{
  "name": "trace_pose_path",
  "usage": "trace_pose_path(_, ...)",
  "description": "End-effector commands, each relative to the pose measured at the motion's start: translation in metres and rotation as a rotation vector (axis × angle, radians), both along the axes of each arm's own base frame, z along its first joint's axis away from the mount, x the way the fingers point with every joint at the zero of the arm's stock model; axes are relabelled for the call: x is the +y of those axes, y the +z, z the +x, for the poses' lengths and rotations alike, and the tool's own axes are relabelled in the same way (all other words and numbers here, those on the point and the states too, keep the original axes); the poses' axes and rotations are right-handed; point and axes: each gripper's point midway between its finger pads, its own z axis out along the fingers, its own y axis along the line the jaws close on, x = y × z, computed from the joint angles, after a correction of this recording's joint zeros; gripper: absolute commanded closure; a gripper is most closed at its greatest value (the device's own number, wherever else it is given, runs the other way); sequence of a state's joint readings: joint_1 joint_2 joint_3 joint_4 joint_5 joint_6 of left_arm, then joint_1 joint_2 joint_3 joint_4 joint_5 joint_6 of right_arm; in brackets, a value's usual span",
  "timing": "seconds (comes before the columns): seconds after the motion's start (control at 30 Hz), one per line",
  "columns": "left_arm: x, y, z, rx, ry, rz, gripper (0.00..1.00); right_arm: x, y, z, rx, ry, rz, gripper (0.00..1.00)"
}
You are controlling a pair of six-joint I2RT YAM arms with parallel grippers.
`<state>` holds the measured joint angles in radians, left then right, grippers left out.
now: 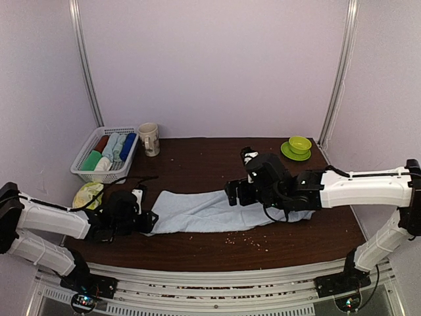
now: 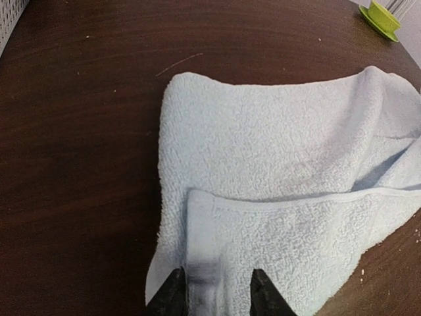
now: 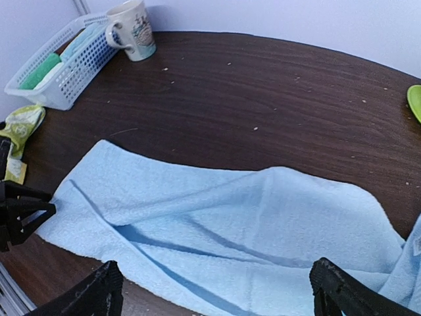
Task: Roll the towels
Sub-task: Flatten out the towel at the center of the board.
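1. The white basket (image 1: 82, 172) sits at ten o'clock on the table and holds rolled cloths, with a mug (image 1: 148, 139) just at its three o'clock. Both are well away from the work, so I judge little risk here.
2. The yellow-green towel (image 1: 87, 195) lies crumpled at nine o'clock, just beside the left arm, and is not yet rolled. A wide swing of that arm could drag it off the edge.
3. The left gripper (image 2: 217, 284) is at eight o'clock. Its jaws stand narrow, with the doubled hem of the pale blue towel (image 1: 210, 212) between them. Whether they pinch the cloth or only straddle it I cannot tell. If only the top layer is caught, the first turn would likely start loose and unwind.
4. The pale blue towel lies lengthwise across the near half of the table, from eight o'clock toward four o'clock. It is folded along its length, with ridges and an uneven near edge. Rolled as it lies, it could come out cone-shaped rather than as a short fat cylinder. Crumbs (image 1: 245, 241) near its six o'clock edge could also be rolled in.
5. The right gripper (image 3: 216, 283) hovers over the towel's right half with its jaws wide, holding nothing. If it presses down, the roll would pull against it. If it stays off, the cloth may slide on the table.
6. The green cup and saucer (image 1: 299, 147) sit at two o'clock, well apart.
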<state>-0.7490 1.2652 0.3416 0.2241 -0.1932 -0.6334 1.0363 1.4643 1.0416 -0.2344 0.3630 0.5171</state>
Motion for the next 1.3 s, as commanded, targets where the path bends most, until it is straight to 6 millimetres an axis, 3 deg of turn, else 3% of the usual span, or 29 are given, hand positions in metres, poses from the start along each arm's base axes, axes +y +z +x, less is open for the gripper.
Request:
trace_pose_path(0.0,-0.006,0.016,-0.003,-0.013,-0.017,-0.070,0.69,0.041,-0.004,-0.005,0.019,0.096,0.015,0.00)
trace_pose_path(0.27,-0.006,0.022,-0.012,-0.027,-0.040,-0.113,0.83,0.078,-0.023,-0.015,0.066,0.191,0.054,0.00)
trace_pose_path(0.57,0.005,0.010,-0.014,-0.030,-0.016,-0.086,0.80,0.134,-0.035,-0.022,0.078,0.392,0.056,0.00)
trace_pose_path(0.8,-0.004,0.007,-0.016,-0.024,-0.063,-0.113,0.74,0.184,-0.059,-0.031,0.131,0.572,0.052,0.00)
trace_pose_path(0.97,-0.007,0.005,-0.018,-0.020,-0.083,-0.123,0.83,0.194,-0.063,-0.036,0.143,0.619,0.076,0.00)
trace_pose_path(1.1,-0.009,0.008,-0.018,-0.034,-0.096,-0.136,0.99,0.195,-0.066,-0.040,0.149,0.642,0.077,0.01)
trace_pose_path(1.27,-0.013,0.017,-0.018,-0.066,-0.126,-0.150,1.00,0.196,-0.071,-0.045,0.140,0.695,0.050,0.01)
